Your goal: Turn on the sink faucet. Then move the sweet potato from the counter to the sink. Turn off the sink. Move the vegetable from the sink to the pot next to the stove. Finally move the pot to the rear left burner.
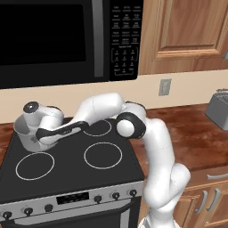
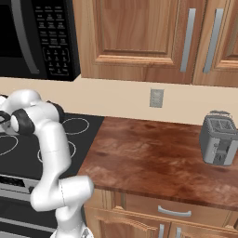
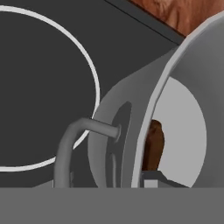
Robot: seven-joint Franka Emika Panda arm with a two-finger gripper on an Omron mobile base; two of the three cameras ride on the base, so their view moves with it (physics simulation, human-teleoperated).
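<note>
The grey metal pot [image 1: 26,130] is at the stove's rear left, over the spot of the rear left burner, which it hides. My gripper [image 1: 39,136] reaches in from the right and is shut on the pot's rim. In the hand view the pot's wall [image 3: 109,118] and its looped handle [image 3: 70,144] are close up, and one fingertip [image 3: 153,178] sits inside the rim. The brown sweet potato [image 3: 154,146] lies inside the pot. I cannot tell whether the pot's base touches the glass.
The black stove top [image 1: 67,169] shows three white burner rings. A microwave [image 1: 53,40] hangs low above it. To the right is a wooden counter [image 2: 148,153] with a toaster [image 2: 219,139] at its far end.
</note>
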